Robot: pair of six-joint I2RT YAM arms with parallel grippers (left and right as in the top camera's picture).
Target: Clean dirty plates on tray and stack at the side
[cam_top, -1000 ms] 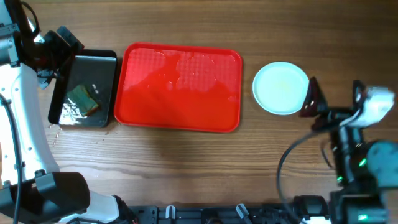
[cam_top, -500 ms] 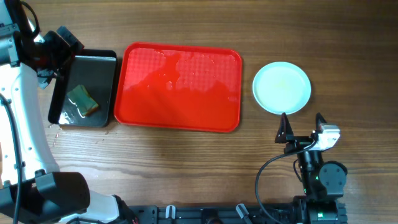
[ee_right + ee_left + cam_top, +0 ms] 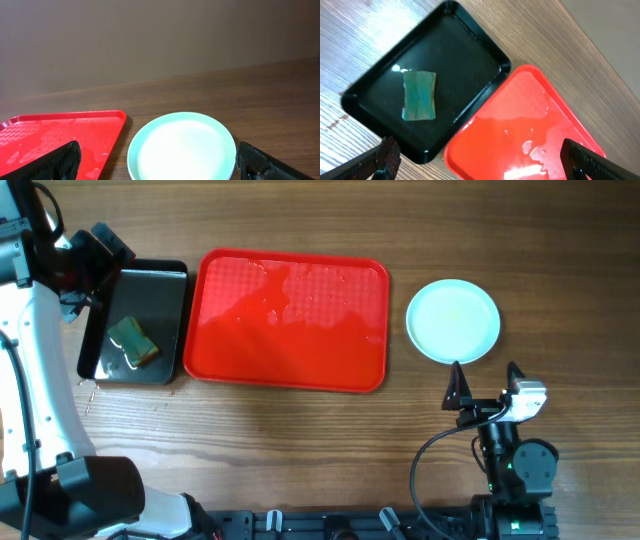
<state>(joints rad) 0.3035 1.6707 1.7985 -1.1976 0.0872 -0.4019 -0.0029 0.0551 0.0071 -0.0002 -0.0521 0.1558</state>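
Observation:
The red tray [image 3: 290,320] lies in the middle of the table with no plates on it; its surface looks wet. It also shows in the left wrist view [image 3: 520,135] and the right wrist view [image 3: 55,135]. A stack of pale mint plates [image 3: 453,321] sits on the table to the right of the tray, also in the right wrist view [image 3: 181,146]. My right gripper [image 3: 485,385] is open and empty, just in front of the plates. My left gripper [image 3: 480,167] is open and empty at the far left, above the black tray.
A smaller black tray [image 3: 140,325] lies left of the red tray and holds a green sponge [image 3: 133,340]; both show in the left wrist view, tray [image 3: 460,55] and sponge [image 3: 419,95]. A cable runs from the right arm by the front edge.
The right arm has drawn back from beside the plates towards the front edge and now rests low there. It has not moved in the last half second. The left arm is unchanged.

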